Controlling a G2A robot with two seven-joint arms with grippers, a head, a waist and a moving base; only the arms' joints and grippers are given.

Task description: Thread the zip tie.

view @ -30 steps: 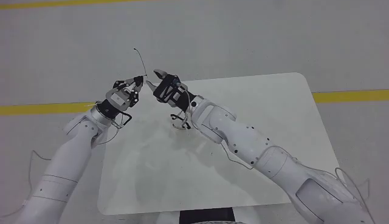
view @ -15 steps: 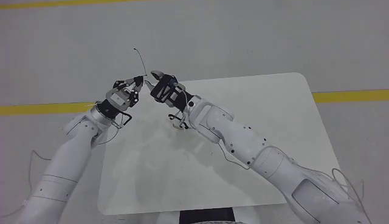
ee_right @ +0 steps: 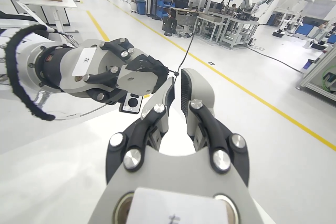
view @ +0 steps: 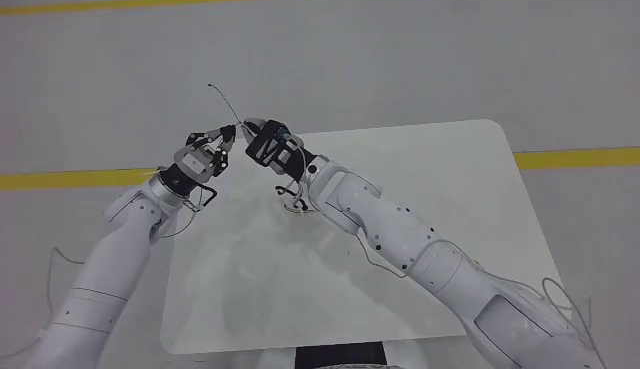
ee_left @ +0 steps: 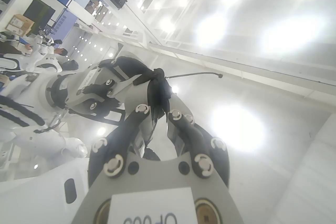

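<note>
The white table [view: 450, 199] has round corners. Both claws meet up in the air by its far left corner.

The left claw [view: 230, 134] is just past that corner, over the gray floor. It is squeezed tight on the zip tie [view: 224, 102], pinching it near its low end. The zip tie is thin and black. It sticks up and away from the table, out past the far edge, and bends a little at the top.

The right claw [view: 248, 127] is over the far left corner, tip to tip with the left claw. Its fingers [ee_right: 187, 88] are a little bit apart, with a thin gap between them. The low end of the zip tie sits right at the mouth of that gap. I cannot tell if the fingers touch it.

A yellow line [view: 580, 156] runs across the floor beside the table.
</note>
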